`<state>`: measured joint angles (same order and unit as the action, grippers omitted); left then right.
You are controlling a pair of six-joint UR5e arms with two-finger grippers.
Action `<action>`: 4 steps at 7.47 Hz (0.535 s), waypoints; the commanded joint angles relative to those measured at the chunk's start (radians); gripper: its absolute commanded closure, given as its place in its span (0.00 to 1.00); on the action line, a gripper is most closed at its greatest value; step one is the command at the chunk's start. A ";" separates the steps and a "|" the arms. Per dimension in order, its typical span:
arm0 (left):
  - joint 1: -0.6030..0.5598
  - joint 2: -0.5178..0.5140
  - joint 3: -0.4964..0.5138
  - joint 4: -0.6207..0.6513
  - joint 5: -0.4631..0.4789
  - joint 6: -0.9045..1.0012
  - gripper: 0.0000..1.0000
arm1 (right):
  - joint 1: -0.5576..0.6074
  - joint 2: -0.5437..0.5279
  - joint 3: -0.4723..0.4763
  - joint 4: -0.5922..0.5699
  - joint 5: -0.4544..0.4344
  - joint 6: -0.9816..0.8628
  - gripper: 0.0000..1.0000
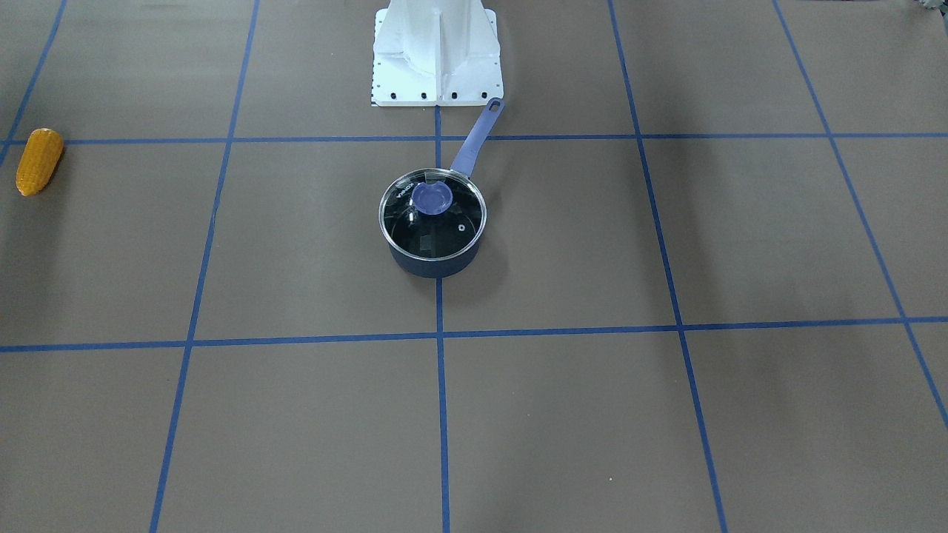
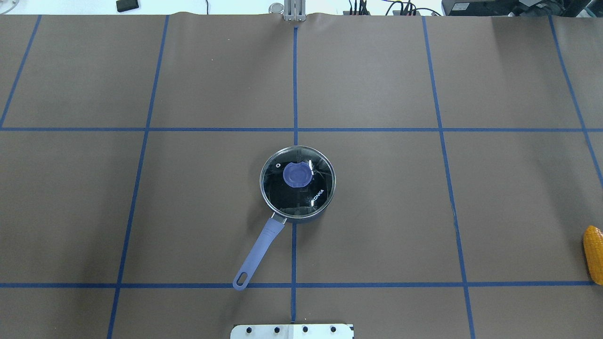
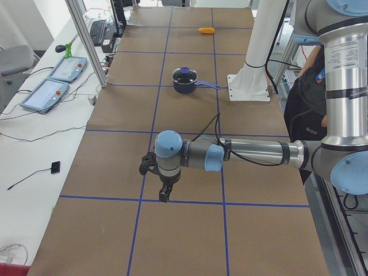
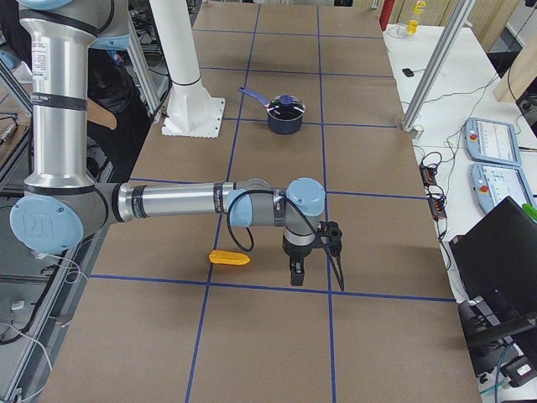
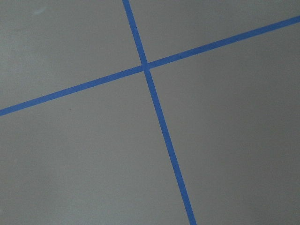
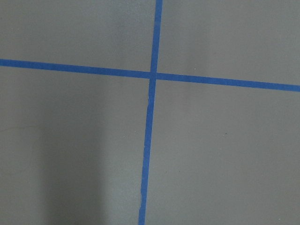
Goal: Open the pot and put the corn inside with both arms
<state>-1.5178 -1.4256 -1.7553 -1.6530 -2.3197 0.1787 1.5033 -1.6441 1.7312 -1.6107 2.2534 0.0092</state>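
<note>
Corn (image 1: 39,161) well apart from central lidded pot (image 1: 435,264)

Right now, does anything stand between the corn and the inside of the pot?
Yes. The glass lid sits closed on the pot and covers its opening. The corn lies far off on the robot's right side. Nothing else shows on the table between them.
</note>
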 commanded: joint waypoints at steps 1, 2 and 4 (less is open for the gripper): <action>0.002 -0.001 -0.013 -0.001 -0.001 -0.004 0.02 | 0.000 0.001 -0.001 0.000 -0.002 0.001 0.00; 0.002 -0.006 -0.016 -0.002 -0.001 -0.005 0.02 | 0.000 0.001 0.005 0.000 0.000 -0.002 0.00; 0.002 -0.012 -0.023 -0.002 -0.001 -0.005 0.02 | 0.000 -0.003 0.053 0.000 0.003 -0.003 0.00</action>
<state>-1.5157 -1.4333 -1.7743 -1.6543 -2.3202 0.1731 1.5033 -1.6446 1.7583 -1.6107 2.2553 0.0071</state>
